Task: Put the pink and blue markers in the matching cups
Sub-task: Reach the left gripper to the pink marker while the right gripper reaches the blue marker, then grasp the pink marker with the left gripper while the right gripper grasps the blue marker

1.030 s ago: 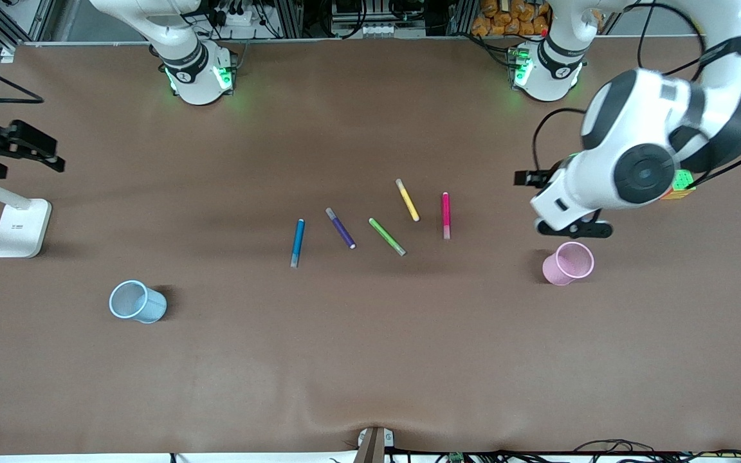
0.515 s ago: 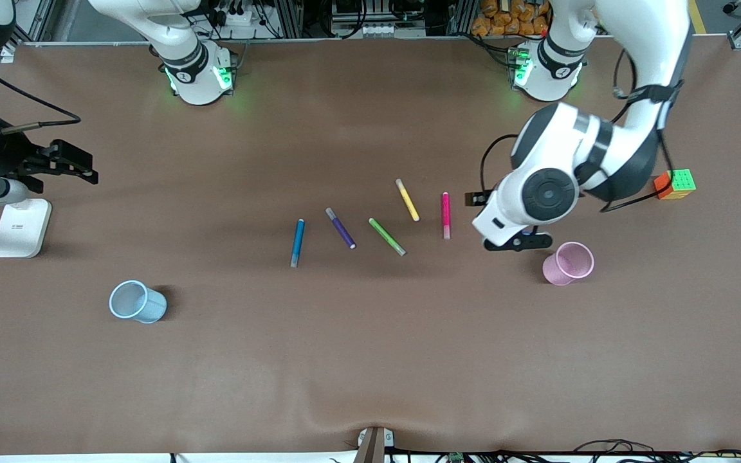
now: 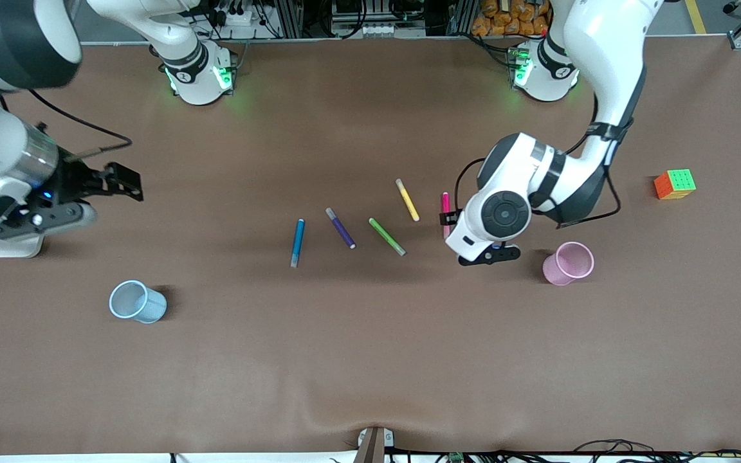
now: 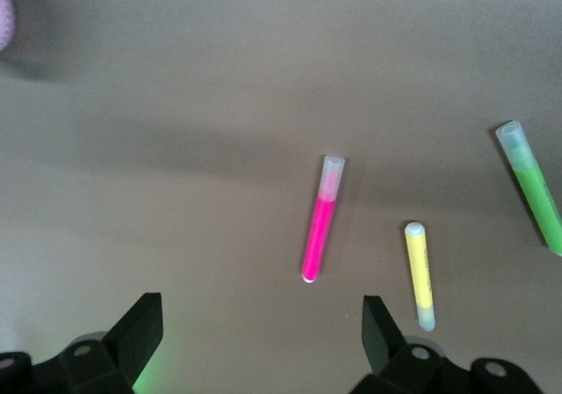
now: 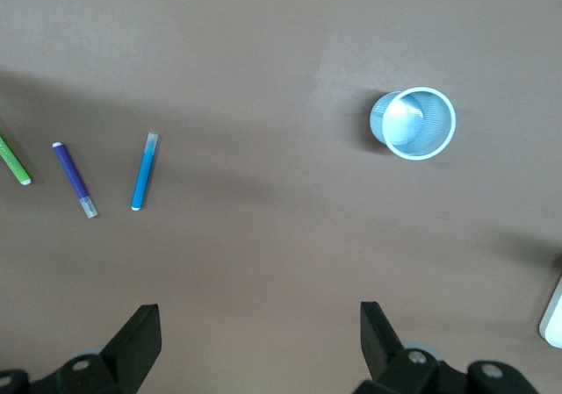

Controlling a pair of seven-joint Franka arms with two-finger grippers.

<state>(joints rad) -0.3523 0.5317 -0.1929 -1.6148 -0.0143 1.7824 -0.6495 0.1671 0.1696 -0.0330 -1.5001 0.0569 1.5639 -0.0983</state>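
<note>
The pink marker (image 3: 445, 202) lies on the brown table (image 3: 370, 360), partly covered in the front view by my left arm's wrist; I take it as my landmark. Going across the front view: my right gripper (image 3: 110, 183) hangs over the table at the right arm's end, well apart from that marker, its fingers (image 5: 140, 337) spread wide with nothing between them. Under that arm stands a white stand base (image 3: 17, 244). The light blue cup (image 3: 136, 302) sits upright, nearer to the front camera than the marker and well toward the right arm's end. The blue marker (image 3: 297, 242), the dark purple pen (image 3: 340, 227), the green pen (image 3: 386, 236) and the yellow pen (image 3: 407, 200) lie in a loose row beside the pink marker, the yellow one closest. My left gripper (image 4: 259, 328) hovers over the pink marker, fingers (image 4: 140, 333) wide apart and empty. The pink cup (image 3: 568, 263) stands near the marker toward the left arm's end; a Rubik's cube (image 3: 674, 184) lies further that way.
</note>
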